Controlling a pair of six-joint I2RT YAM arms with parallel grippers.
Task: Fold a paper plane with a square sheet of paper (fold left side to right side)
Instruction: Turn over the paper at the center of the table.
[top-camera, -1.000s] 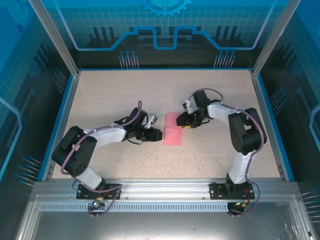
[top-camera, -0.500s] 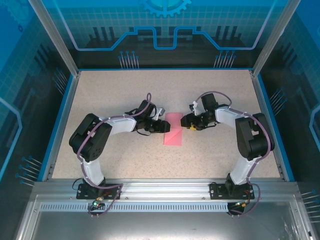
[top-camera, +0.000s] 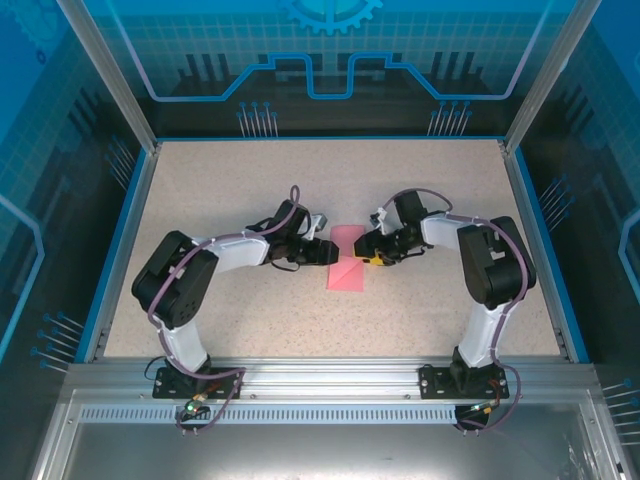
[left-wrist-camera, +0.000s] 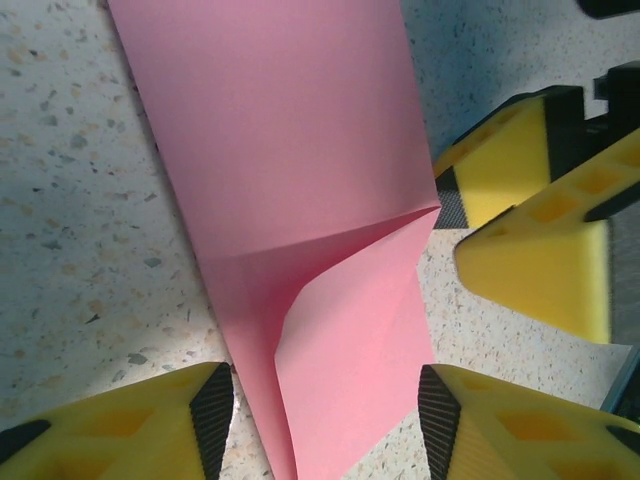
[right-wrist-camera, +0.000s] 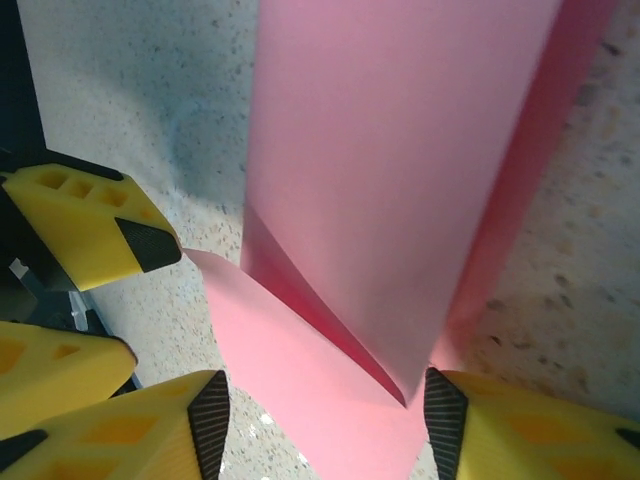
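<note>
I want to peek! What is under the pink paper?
The pink paper lies on the speckled table, which shows all around it. Its folded flap covers part of the sheet. Anything directly beneath is hidden.

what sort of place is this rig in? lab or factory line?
Probably a lab robot cell: blue printed wall panels in an aluminium frame enclose a speckled beige tabletop, and the black-and-white left arm and right arm, bolted to a metal rail, flank one thin pink sheet of paper.
</note>
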